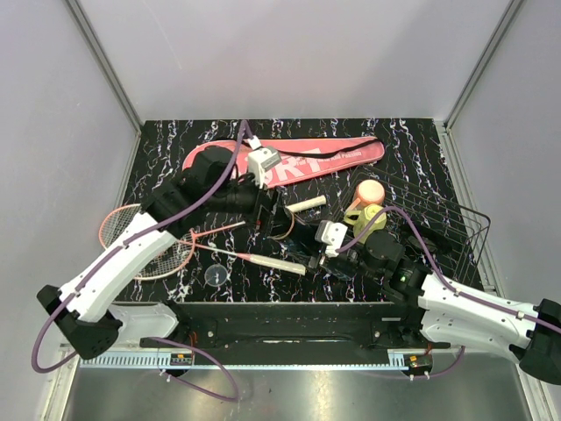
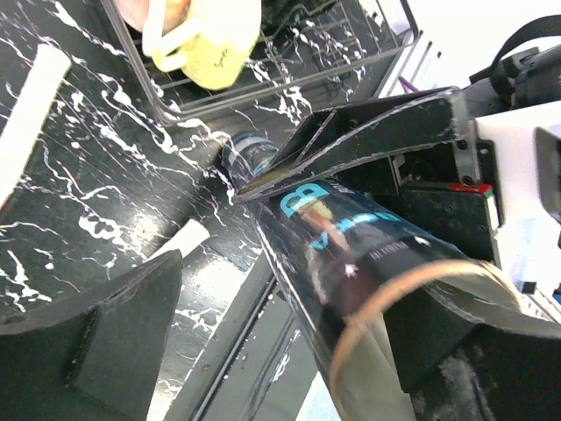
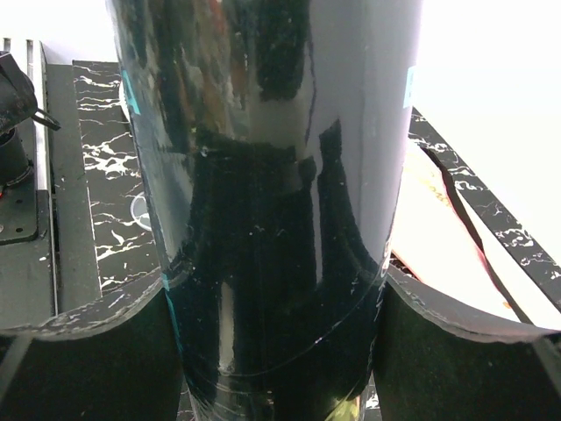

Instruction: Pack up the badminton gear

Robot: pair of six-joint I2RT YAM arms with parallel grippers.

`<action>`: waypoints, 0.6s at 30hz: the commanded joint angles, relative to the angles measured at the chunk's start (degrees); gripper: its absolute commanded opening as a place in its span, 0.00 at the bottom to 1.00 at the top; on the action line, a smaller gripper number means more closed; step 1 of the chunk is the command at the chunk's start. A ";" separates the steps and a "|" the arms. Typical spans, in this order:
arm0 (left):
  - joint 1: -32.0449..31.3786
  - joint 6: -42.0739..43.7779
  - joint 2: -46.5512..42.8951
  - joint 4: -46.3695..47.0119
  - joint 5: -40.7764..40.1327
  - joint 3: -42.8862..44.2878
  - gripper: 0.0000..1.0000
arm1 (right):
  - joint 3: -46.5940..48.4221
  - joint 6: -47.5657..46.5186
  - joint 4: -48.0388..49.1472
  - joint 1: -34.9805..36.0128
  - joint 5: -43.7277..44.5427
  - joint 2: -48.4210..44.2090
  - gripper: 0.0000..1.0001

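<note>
From above: risks a slip of the glossy tube, pinched aslant by right gripper just left of basket; shows a cup and a peach-coloured object inside basket.

Left wrist: spreads left gripper wide at tube mouth, gripping nothing; could knock tube loose. Cannot tell tube's contents.

Right wrist: clamps tube wall squarely between both pads.

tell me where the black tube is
The black tube fills the right wrist view, clamped in the right gripper mid-table, near the wire basket, open end by the open left gripper.
</note>
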 commanded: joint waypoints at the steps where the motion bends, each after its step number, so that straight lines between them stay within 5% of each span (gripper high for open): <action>1: 1.61 0.64 -7.64 2.07 -1.65 2.16 0.99 | 0.52 0.79 4.38 0.25 0.98 0.23 0.41; 8: 3.45 -0.85 -16.35 -0.91 -15.16 4.37 0.99 | 0.00 0.35 3.15 0.34 1.77 0.58 0.41; 13: 4.50 -13.99 -18.39 -13.95 -48.86 3.23 0.99 | -0.62 0.70 2.89 0.34 4.23 0.23 0.41; 18: 7.93 -25.89 -15.92 -21.05 -49.75 -8.35 0.94 | -1.15 1.40 2.36 0.26 5.72 -0.92 0.41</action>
